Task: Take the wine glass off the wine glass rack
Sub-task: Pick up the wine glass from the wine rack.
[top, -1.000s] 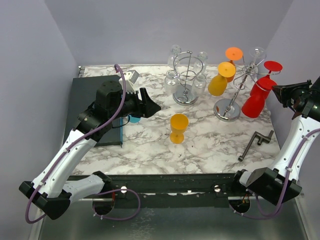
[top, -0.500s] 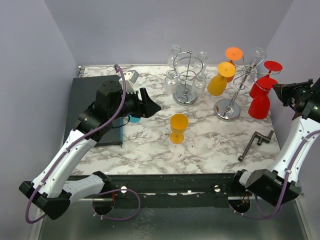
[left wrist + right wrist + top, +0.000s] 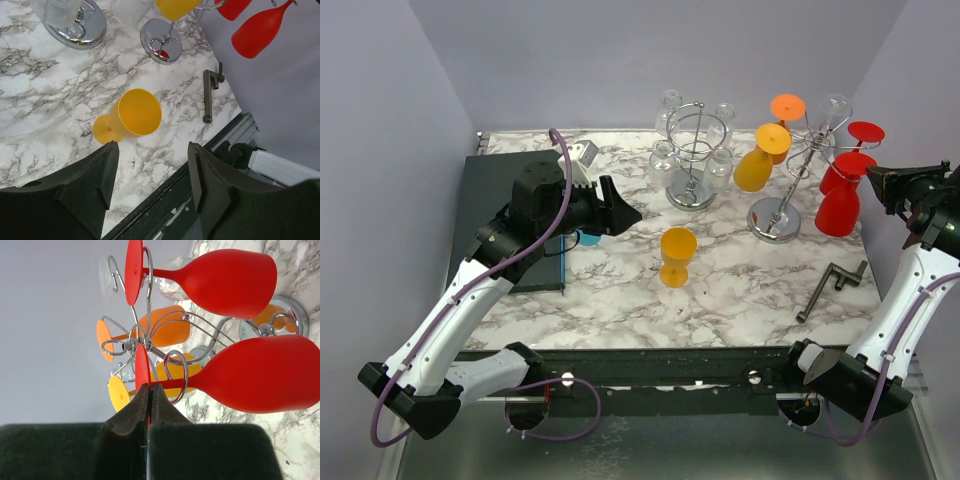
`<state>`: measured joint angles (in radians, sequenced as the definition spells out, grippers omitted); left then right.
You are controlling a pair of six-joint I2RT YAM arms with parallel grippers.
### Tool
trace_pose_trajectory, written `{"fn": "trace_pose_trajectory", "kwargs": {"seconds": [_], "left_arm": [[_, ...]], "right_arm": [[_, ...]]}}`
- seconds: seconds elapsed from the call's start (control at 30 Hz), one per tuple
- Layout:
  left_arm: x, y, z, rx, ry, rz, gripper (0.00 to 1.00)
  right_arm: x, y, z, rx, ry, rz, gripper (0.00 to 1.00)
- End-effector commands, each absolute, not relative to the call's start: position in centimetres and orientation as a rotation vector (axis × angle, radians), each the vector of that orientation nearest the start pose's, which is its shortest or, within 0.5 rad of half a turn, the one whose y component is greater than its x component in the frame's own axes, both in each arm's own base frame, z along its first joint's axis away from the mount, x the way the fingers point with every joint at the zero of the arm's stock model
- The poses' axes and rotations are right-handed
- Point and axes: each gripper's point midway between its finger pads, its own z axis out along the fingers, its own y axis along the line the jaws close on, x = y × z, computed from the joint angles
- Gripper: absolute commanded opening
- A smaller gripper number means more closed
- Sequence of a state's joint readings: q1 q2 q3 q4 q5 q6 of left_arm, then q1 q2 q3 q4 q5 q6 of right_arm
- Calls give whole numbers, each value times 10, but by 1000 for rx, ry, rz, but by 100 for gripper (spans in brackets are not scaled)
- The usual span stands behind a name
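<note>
The right hand (image 3: 877, 183) has just finished closing. Its 2 fingers now sit pressed together on the thin round foot of the nearer red glass (image 3: 838, 208), which the right wrist view shows edge-on between the fingertips (image 3: 149, 388). As the hand closes, the glass swings from a leftward tilt to hanging nearly straight down, bowl lowest.

The red glass is still on the rack (image 3: 790, 165). Its stem runs through a wire loop of the rack (image 3: 176, 371), and the bowl (image 3: 260, 375) hangs clear of the worktop (image 3: 740, 290), just beside the rack's round chrome base. A 2nd red glass (image 3: 225, 275) hangs on the neighbouring arm, close by.

So the grip looks made and the lift-off has not begun. The likely next move is to slide the foot outward along its slot, away from the hub. A pinch on so thin a disc could slip.

The left hand (image 3: 620, 212) stays where it was, fingers apart and holding nothing, above a yellow glass (image 3: 677, 255) already standing on the worktop.
</note>
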<state>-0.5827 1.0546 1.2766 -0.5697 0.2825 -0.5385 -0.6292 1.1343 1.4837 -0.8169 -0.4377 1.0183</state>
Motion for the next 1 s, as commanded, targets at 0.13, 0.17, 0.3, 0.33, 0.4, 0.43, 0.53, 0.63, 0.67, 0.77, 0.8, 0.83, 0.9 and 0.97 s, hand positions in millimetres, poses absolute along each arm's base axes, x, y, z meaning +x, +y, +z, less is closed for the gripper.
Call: {"fn": "trace_pose_trajectory", "kwargs": {"seconds": [0.13,0.17,0.3,0.33,0.4,0.43,0.53,0.63,0.67,0.77,0.8,0.83,0.9,0.97], "left_arm": [[229,-237,350,267,1992,-1019,63],[229,-237,350,267,1993,-1018,63],[228,-235,351,264,1991,-1016,63],[228,-235,352,262,1990,-1016,63],[227,-234,352,260,1989,-1013,63],[228,-234,352,258,1988,-1011,63],[228,-233,353,256,1988,-1005,63],[227,-232,353,254,1986,-1003,63],[228,-232,354,252,1985,-1001,63],[228,-232,353,255,1987,-997,63],[228,-231,353,254,1988,-993,64],[228,-231,354,256,1984,-990,63],[229,-230,353,255,1986,-985,63],[229,-230,353,257,1985,-984,63]], "right_arm": [[297,-73,380,1277,1613,764,1],[297,-73,379,1278,1617,768,1],[301,-71,376,1270,1614,799,1],[302,-70,377,1259,1610,816,1],[307,-69,377,1242,1597,850,1],[310,-69,377,1244,1592,864,1],[314,-74,379,1243,1569,862,1],[319,-80,383,1244,1545,852,1],[320,-82,383,1252,1537,848,1],[321,-90,383,1277,1504,810,1],[320,-93,383,1290,1493,794,0],[320,-95,383,1300,1482,777,1],[319,-100,382,1319,1463,748,1],[318,-104,381,1327,1450,729,1]]}}
